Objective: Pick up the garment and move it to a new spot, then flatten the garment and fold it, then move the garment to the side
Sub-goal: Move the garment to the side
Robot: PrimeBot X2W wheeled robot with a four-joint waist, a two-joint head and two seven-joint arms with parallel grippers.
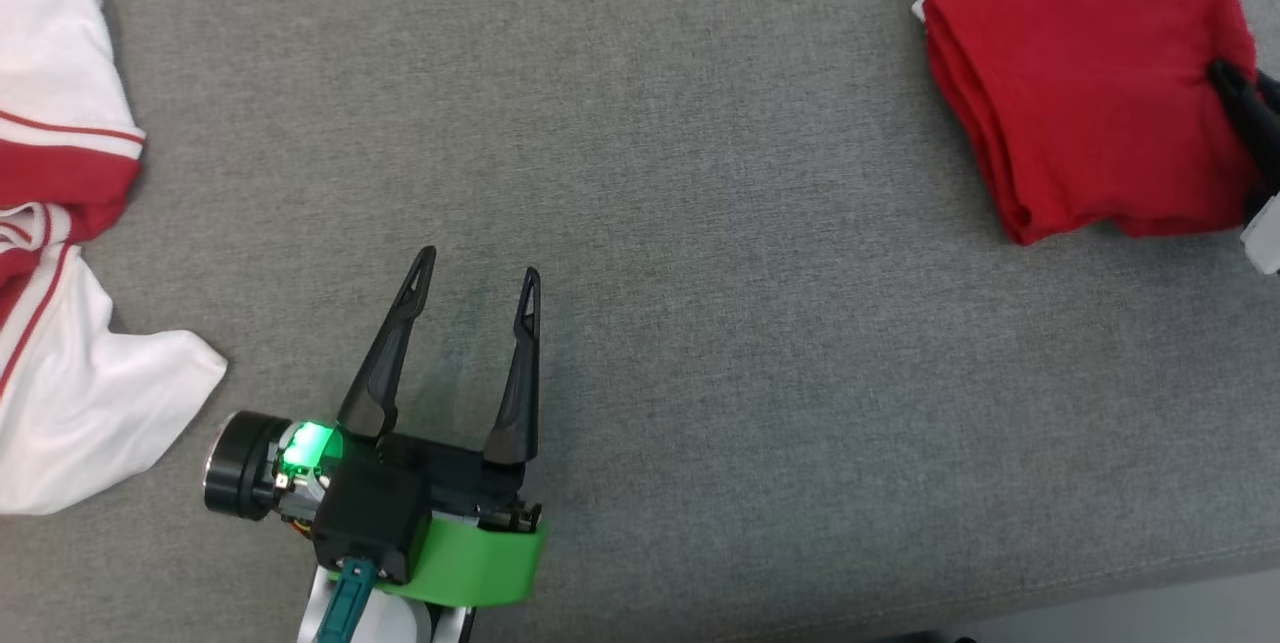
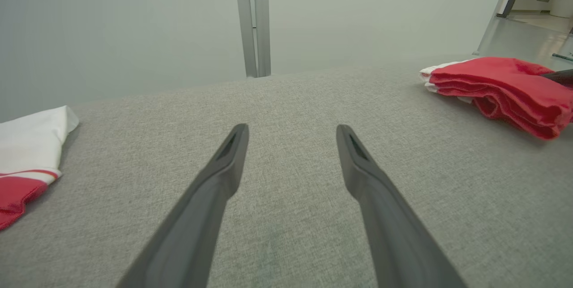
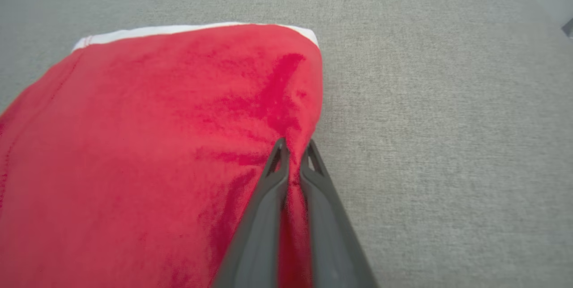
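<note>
A: Where's the garment (image 1: 1080, 83)?
B: Folded; your right gripper (image 3: 294, 144) pinches its edge between its fingers (image 3: 262, 221); your left gripper (image 1: 478, 263) is spread wide, holding nothing, well apart from it.
A: Which step?
B: Moving it aside, I think; lift gently so the folds hold.

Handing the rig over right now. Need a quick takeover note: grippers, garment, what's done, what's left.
Left gripper: open, empty, over the bare grey surface.
Right gripper: shut on the right-hand edge of the folded red garment, with a pinch of fabric between its fingers.
Where: the folded red garment lies on the robot's right, with a white band at its far edge. A crumpled white-and-red garment lies at the left, apart from both grippers.
Done: the fold looks complete.
Left: move it to the side, then release.
</note>
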